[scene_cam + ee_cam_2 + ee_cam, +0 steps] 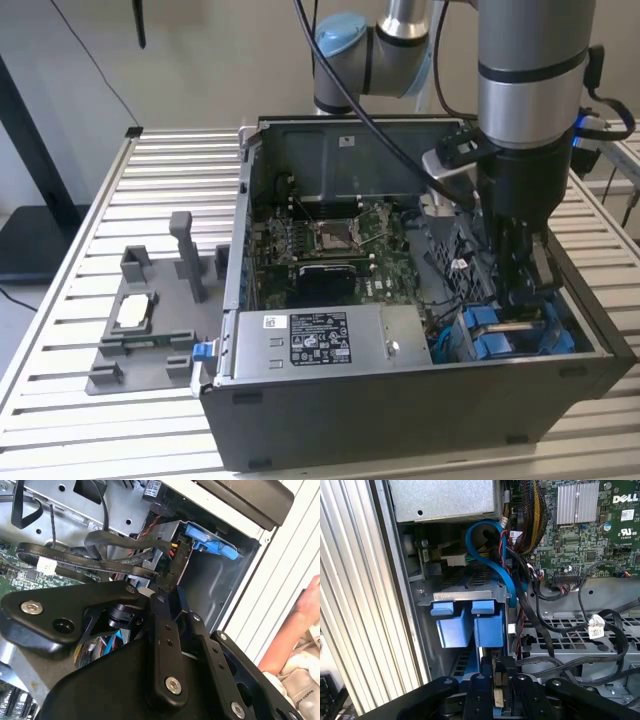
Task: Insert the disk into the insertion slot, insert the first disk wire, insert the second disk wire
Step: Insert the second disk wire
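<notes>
The slatted metal surface (80, 400) carries the open computer case (400, 420), and my arm (530, 90) comes down into it on the exterior view's right. The silver power-supply box (320, 345) lies along the case's near wall, with the green board (330, 245) beyond it. On the exterior view's left, outside the case, a grey fixture (150, 340) rests on the surface.

The disk (497, 335), seen by its blue bracket, sits in the insertion slot (465, 596) of the grey metal cage, in the case's corner just below my wrist. A blue cable (505, 570) loops above the cage.

My hand (161, 594) hangs right beside the disk, fingers (167, 645) drawn nearly together close to a black wire connector (173, 567). Its tip points at the blue bracket; I cannot tell whether it touches. In the second wrist view, a person's hand (305, 610) rests outside the case wall.
</notes>
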`<state>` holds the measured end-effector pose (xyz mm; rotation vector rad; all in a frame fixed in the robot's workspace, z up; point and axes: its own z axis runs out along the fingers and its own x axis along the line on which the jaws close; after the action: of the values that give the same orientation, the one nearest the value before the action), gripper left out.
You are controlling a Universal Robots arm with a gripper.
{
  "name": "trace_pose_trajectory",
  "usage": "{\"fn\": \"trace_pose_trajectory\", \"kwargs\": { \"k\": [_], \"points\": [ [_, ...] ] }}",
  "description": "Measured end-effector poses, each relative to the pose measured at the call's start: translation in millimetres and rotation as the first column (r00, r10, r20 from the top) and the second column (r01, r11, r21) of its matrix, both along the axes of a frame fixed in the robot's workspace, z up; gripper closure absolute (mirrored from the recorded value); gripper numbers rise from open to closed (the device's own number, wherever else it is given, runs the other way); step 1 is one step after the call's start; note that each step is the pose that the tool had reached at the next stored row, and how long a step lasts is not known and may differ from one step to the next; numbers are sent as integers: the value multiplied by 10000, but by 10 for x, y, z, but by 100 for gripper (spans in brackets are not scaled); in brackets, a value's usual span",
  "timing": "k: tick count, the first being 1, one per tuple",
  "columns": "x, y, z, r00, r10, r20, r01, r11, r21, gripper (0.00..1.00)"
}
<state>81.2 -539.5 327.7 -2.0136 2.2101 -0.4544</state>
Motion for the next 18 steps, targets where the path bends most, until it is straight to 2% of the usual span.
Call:
{"fn": "trace_pose_trajectory", "kwargs": {
  "k": [7, 10, 13, 18],
  "points": [
    [-1, 0, 40, 10000, 0, -1, 0, 10000, -4, 76],
    [-1, 0, 83, 10000, 0, -1, 0, 10000, -3, 76],
    [-1, 0, 149, 10000, 0, -1, 0, 10000, -3, 76],
    [-2, 0, 317, 10000, 7, -37, -7, 10000, -3, 76]
  ]
}}
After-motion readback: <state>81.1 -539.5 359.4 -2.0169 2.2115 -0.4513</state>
